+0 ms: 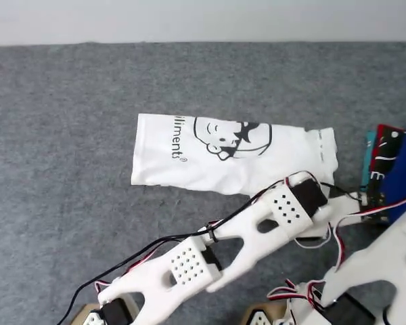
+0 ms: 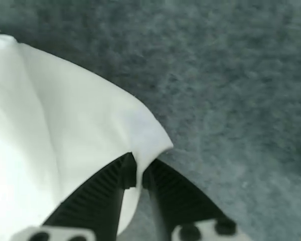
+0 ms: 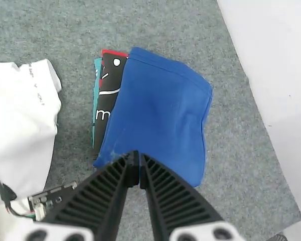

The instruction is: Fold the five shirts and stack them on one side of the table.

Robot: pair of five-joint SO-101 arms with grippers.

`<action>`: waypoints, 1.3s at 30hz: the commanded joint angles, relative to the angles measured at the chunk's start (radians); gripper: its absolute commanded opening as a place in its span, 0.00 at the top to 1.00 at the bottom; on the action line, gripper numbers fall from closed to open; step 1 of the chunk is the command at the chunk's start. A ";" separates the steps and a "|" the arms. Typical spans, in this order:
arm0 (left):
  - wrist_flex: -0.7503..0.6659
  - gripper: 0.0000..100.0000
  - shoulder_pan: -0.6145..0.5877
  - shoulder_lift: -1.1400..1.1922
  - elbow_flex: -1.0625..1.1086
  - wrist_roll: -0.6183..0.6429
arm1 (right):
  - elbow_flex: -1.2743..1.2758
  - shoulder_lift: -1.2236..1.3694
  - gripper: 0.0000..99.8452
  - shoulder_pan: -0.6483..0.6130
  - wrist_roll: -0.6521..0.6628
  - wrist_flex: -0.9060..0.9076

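High view shows the white shirt (image 1: 210, 159) lying flat on the grey worktop (image 1: 68, 122), folded into a long band with its printed side up, a little right of centre. The left arm reaches across to that shirt's right-hand lower edge, and the left claw (image 2: 139, 169) is clamped on a corner of the white cloth. Near the worktop's right edge sits a stack of folded shirts: a blue shirt (image 3: 160, 115) on top, a black shirt (image 3: 108, 100) under it and a teal shirt (image 3: 97, 100) showing at the side. The right claw (image 3: 139, 164) has its tips together at the blue shirt's near edge.
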 commanded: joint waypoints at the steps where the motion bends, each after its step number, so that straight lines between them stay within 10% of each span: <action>1: 0.023 0.99 0.014 -0.140 0.048 -0.008 | -0.006 -0.019 0.99 0.008 0.009 0.038; 26: -0.569 0.99 -0.255 0.038 0.051 -0.069 | 0.098 -0.025 0.99 0.004 0.009 0.036; 39: -0.591 0.87 -0.311 0.071 0.044 -0.078 | 0.098 -0.025 0.99 0.005 0.009 0.036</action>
